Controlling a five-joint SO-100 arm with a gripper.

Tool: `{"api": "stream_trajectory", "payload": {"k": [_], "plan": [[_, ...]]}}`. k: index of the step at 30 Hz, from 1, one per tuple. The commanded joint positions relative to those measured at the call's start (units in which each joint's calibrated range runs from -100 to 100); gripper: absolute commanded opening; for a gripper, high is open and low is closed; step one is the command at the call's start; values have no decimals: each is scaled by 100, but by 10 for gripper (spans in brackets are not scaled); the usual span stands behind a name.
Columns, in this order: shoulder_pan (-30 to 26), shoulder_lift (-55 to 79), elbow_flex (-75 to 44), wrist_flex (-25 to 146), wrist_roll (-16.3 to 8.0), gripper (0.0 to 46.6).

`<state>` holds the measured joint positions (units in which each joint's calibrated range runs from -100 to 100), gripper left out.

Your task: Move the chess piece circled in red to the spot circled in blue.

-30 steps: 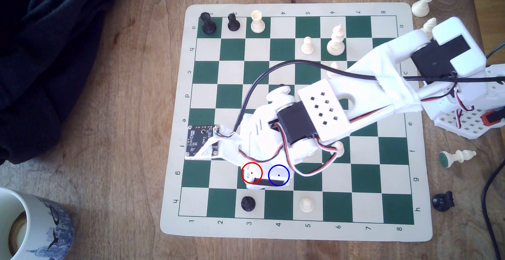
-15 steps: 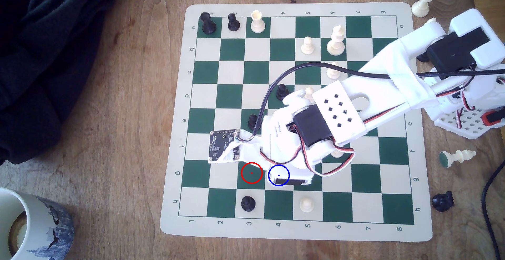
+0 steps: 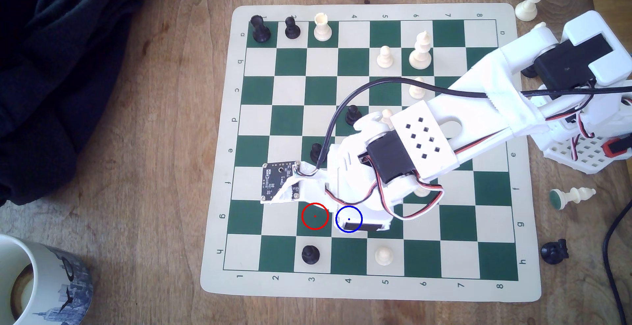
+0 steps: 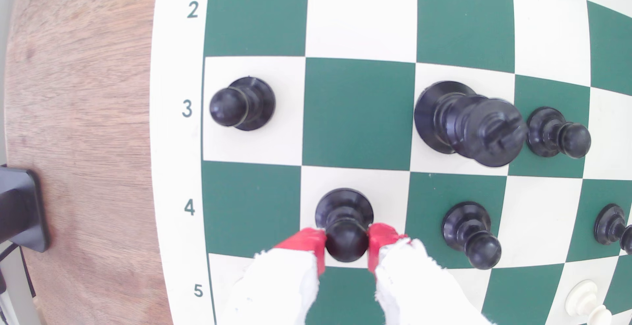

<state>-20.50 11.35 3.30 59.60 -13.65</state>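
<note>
Pinching the pawn [image 4: 344, 232] by its ball head, the gripper [image 4: 346, 248] holds it upright, base over the blue-ringed square [image 3: 343, 213], so only a straight drop seems left.

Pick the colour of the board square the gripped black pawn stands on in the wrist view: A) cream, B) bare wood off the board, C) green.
A: in the wrist view the black pawn, held at its head between the gripper's red fingertips, has its base on a cream square in row 4.
</note>
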Motion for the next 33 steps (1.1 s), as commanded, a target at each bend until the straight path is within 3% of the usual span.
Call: {"api": "stream_trajectory", "payload": {"k": [1, 26, 27, 29, 33], "plan": [[5, -286, -58, -80, -24, 41], [-11, 130, -58, -80, -5, 44], [-11, 130, -58, -80, -5, 63], [-11, 130, -58, -80, -24, 168], [-11, -66, -76, -47, -29, 212]]}}
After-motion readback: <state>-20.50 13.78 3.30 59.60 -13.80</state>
